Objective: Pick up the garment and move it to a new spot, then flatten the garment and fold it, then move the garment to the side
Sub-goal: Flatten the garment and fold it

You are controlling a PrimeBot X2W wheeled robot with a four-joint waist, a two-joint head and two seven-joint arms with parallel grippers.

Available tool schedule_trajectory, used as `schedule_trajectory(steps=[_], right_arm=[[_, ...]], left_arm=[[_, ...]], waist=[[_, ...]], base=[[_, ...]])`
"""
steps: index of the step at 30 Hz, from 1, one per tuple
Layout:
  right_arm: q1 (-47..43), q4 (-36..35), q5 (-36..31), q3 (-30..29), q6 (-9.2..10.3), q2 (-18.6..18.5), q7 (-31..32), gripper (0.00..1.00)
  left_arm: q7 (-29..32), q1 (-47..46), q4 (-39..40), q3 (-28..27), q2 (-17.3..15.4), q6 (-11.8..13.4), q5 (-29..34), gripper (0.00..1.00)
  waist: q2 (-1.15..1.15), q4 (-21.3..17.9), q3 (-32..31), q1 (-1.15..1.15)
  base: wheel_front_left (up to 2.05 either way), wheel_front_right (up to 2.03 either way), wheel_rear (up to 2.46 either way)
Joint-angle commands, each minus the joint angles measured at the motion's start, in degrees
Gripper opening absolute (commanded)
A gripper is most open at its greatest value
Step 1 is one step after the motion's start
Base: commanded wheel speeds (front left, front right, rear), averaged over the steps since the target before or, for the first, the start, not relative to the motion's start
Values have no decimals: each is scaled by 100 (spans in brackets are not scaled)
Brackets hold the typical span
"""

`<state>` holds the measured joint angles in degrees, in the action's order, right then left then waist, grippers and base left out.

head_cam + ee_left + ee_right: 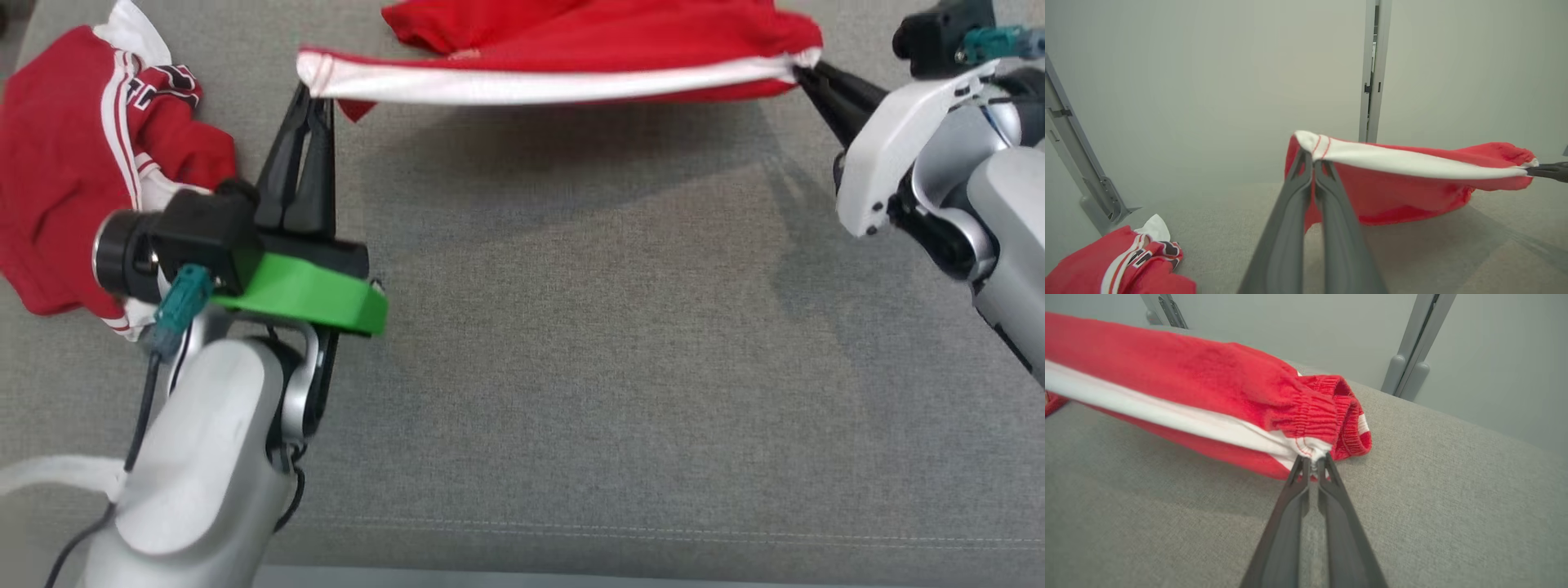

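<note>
Above the bench [571, 367], the left tool [314, 90] and right tool [804, 75] each gripped one end of the stretched garment [588, 41]; the move seemed underway, flattening next.

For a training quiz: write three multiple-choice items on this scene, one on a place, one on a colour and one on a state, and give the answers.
1. Where does the crumpled garment lie?
A. on the surface, left of the left end effector
B. in a basket
C. on the floor

2. What colour is the stripe on the held garment?
A. black
B. white
C. green

3. How is the held garment placed?
A. folded flat
B. pinched at one end only
C. stretched between the left end effector and the right end effector

Answers:
1. A, it lies on the grey cloth beside the left arm.
2. B, the band along the garment's edge is white.
3. C, each end effector is shut on one end.
</note>
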<state>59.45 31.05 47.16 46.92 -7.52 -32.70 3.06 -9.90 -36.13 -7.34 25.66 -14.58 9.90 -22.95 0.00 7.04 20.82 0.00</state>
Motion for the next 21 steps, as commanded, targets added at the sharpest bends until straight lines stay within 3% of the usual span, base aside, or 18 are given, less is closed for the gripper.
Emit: schedule_trajectory(steps=[1, 11, 21], right_arm=[[-323, 34, 127, 71, 9, -177, 395, 0], [-1444, -433, 641, -22, 14, -589, 2125, 0], [-2884, -1360, 463, -917, 23, -903, 3332, 0]], left_arm=[[127, 530, 281, 13, -150, 119, -82, 0], [525, 2081, 967, 198, -422, 461, -273, 0], [761, 2628, 1029, 212, -602, 666, -352, 0]], waist=[[0, 63, -516, 0], [0, 50, -1092, 0], [0, -18, -1374, 0]], base=[[0, 0, 0], [0, 0, 0], [0, 0, 0]])
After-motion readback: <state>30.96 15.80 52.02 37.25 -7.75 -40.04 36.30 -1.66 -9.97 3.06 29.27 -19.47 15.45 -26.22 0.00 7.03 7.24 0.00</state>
